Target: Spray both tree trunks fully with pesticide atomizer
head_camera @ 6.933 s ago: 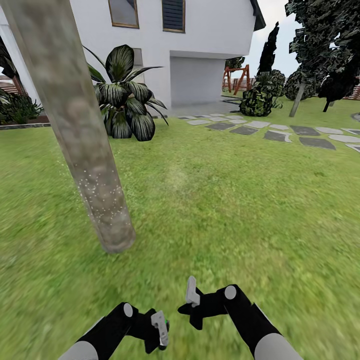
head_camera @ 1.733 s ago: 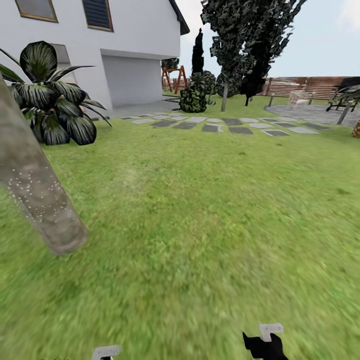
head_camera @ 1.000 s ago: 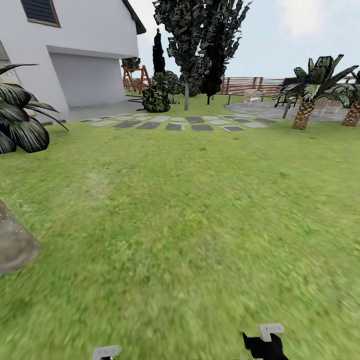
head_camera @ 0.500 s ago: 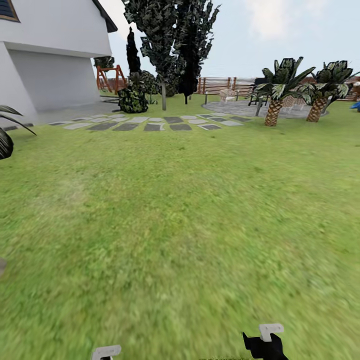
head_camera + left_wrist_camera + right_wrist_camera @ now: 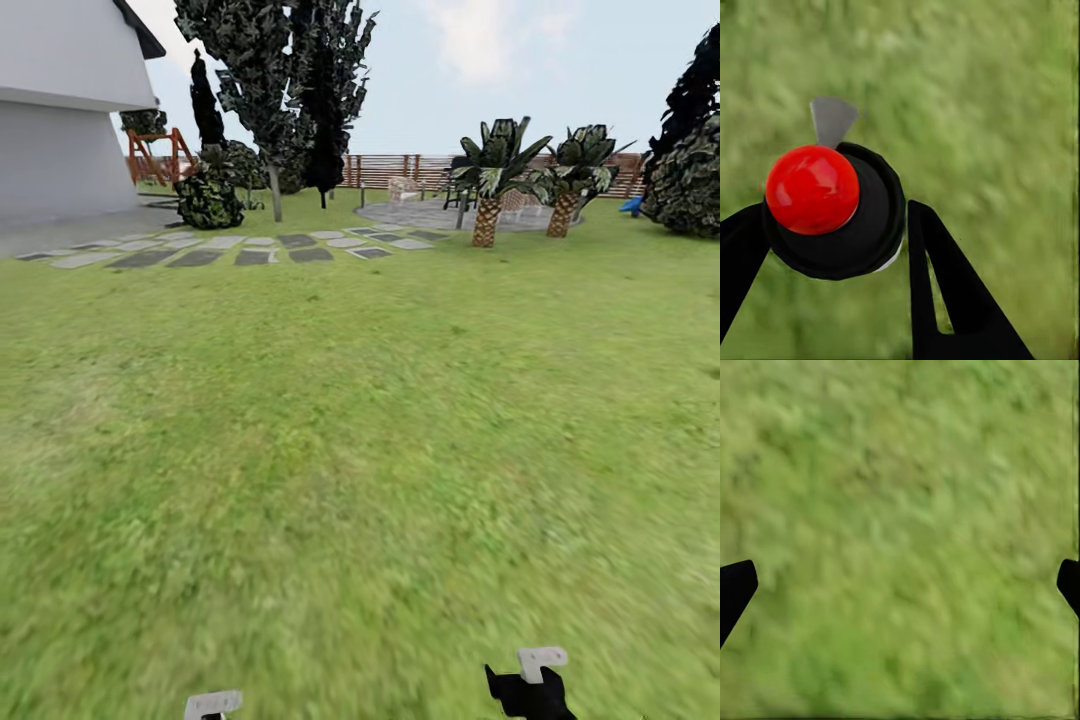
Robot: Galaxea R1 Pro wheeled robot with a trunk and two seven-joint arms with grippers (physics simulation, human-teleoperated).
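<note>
Wide grass lawn [image 5: 360, 450] ahead, tall trees across it, left of centre. Your left gripper [image 5: 832, 247] clamps the pesticide atomizer [image 5: 832, 210] — right gripper [image 5: 900, 585] gapes empty. Spraying from here would likely miss the trunks.

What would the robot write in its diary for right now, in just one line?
phase: turning right on the lawn | left claw: shut on atomizer | right claw: open, empty | ahead: tall trees, stepping stones
</note>
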